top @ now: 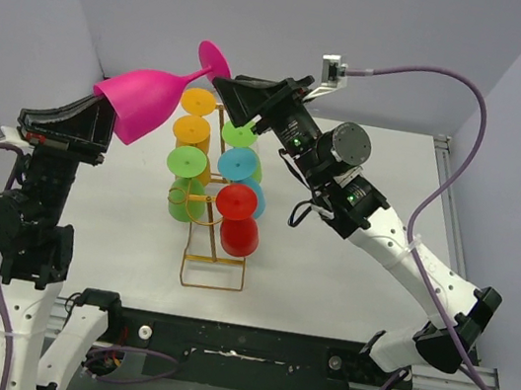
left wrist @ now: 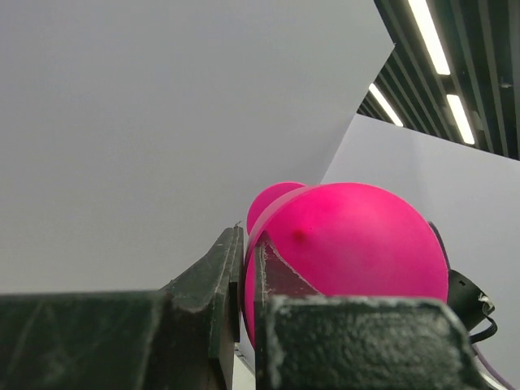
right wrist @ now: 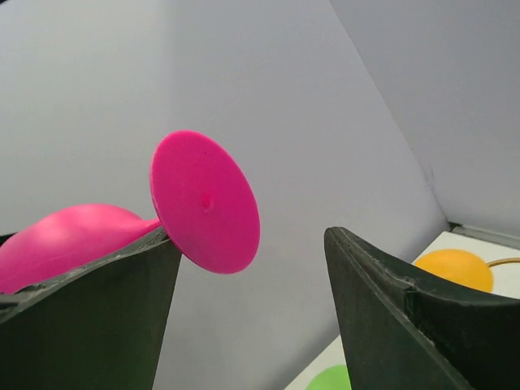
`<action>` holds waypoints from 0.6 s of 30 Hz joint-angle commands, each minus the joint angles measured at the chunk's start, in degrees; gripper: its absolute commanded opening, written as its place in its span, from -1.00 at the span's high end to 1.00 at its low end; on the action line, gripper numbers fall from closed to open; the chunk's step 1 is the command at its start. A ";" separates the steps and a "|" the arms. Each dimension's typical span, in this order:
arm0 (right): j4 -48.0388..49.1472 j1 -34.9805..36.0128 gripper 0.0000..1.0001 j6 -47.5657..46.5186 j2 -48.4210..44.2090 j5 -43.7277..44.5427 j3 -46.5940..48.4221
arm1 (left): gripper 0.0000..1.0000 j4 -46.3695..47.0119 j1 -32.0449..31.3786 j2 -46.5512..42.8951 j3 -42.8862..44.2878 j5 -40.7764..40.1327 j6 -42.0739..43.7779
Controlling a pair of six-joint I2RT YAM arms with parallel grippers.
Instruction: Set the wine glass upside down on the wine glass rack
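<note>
A bright pink wine glass point(top: 146, 101) is held in the air, lying sideways, its round foot point(top: 214, 57) pointing back right. My left gripper point(top: 102, 125) is shut on the rim of its bowl point(left wrist: 357, 244). My right gripper point(top: 230, 90) is open, right next to the pink foot point(right wrist: 205, 203), which sits beside its left finger point(right wrist: 89, 317). The gold wire wine glass rack point(top: 212, 265) stands on the table below, mid-scene, with several coloured glasses hanging upside down on it.
On the rack hang orange point(top: 192, 131), green point(top: 182, 197), blue point(top: 243, 164) and red point(top: 237, 226) glasses. The white table point(top: 346, 280) extends right of the rack. Purple-grey walls close the back and sides. A cable point(top: 431, 73) loops above the right arm.
</note>
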 commanded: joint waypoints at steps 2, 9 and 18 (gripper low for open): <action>7.35 0.70 -0.43 14.44 -0.29 1.93 -0.61 | 1.00 13.09 0.14 0.40 -0.73 0.90 5.73; 11.85 2.20 -0.38 24.67 0.16 1.94 -0.56 | 1.00 17.98 0.18 2.30 -0.95 1.52 12.33; 10.22 4.14 0.01 32.05 3.38 1.58 3.71 | 1.00 22.07 0.14 4.32 -1.66 4.44 15.47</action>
